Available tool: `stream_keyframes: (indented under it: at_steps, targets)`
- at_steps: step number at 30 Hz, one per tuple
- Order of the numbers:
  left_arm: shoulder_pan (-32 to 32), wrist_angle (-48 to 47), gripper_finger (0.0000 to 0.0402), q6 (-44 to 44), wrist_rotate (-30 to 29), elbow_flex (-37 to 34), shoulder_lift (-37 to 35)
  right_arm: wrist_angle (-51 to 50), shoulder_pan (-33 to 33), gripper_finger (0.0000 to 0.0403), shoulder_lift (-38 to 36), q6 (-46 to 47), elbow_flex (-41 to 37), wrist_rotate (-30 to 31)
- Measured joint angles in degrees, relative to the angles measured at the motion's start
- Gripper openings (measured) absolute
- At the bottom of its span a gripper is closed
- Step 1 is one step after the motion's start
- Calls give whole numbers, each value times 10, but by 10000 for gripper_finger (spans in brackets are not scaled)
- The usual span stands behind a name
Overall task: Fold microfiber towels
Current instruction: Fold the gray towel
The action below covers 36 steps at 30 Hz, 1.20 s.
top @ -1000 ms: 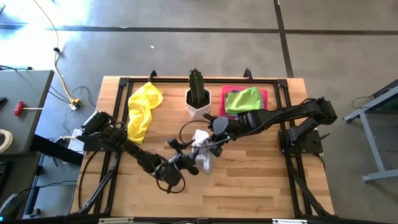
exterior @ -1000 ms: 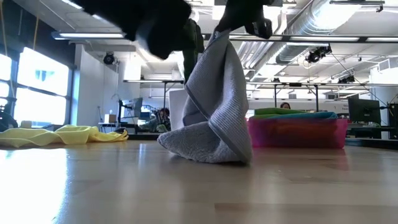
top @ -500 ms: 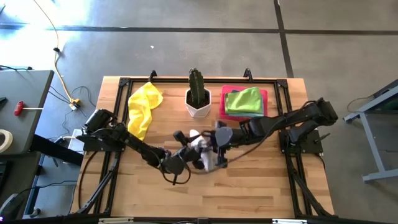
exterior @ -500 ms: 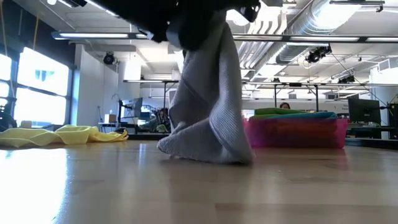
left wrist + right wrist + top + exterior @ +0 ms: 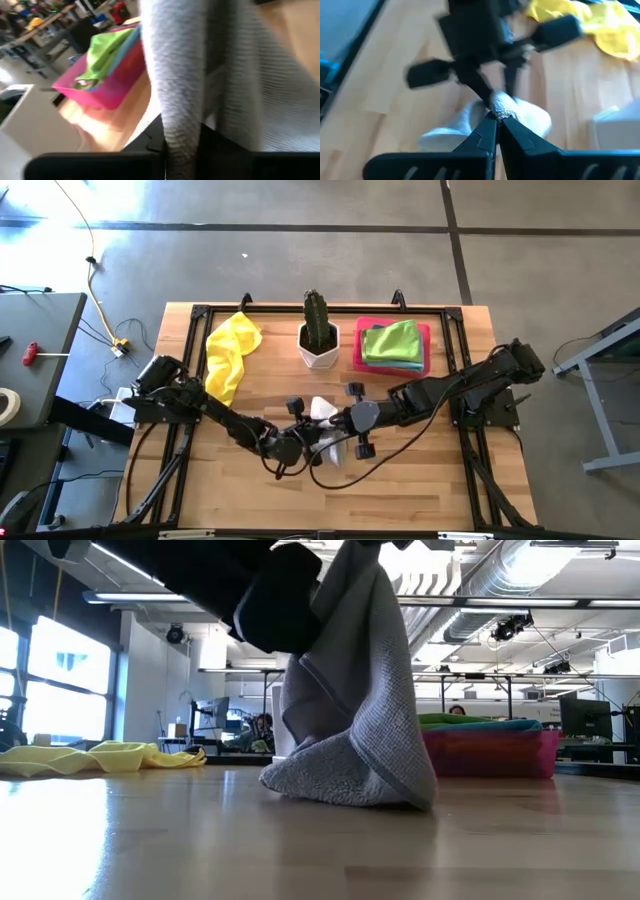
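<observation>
A grey microfiber towel (image 5: 350,720) hangs in a bunch at mid-table, its lower folds (image 5: 340,780) resting on the wood. My right gripper (image 5: 498,120) is shut on its top. My left gripper (image 5: 182,150) comes in from the table's left, just below the right one, and is shut on a hanging fold. A yellow towel (image 5: 230,350) lies crumpled at the far left. A lime green towel (image 5: 392,340) lies folded on a light blue one in the pink tray (image 5: 358,358). My left gripper pinches a hanging fold of the grey towel (image 5: 180,125) between its two fingers, coming nearly level from the table's left. The fold runs upright between the fingers; how many layers cannot be told. My right gripper pinches the towel's topmost bunch (image 5: 501,106) at its fingertips, slanting down from the table's right. The towel hangs below it, with its lower end on the table.
A white pot with a cactus (image 5: 318,340) stands at the far middle, between the yellow towel and the pink tray. Bare wood lies along the near edge (image 5: 330,500) and at the right.
My right gripper has rolled and carried the towel's top toward the near edge; the lower folds stayed on the table. My left gripper has swung toward the right to the towel and shut on a hanging fold.
</observation>
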Motion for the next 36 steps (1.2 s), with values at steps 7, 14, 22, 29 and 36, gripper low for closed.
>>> stream_keyframes:
  at_steps: [7, 14, 22, 29, 36]
  targets:
    - [-14, 2, 7, -5, 67, 0, 0, -64, 16, 57, 0, 25, 0, 14]
    - [-16, -1, 3, -68, 265, 0, 0, -66, 80, 156, 0, 145, 0, -3]
    - [2, -29, 1, -111, 348, 0, 0, 92, 196, 169, 21, 285, -73, 69]
    - [45, 13, 1, -122, 333, 0, 0, 286, 236, 169, 99, 355, -130, 198]
    - [72, 26, 1, -148, 339, 0, 0, 308, 234, 169, 177, 519, -130, 203]
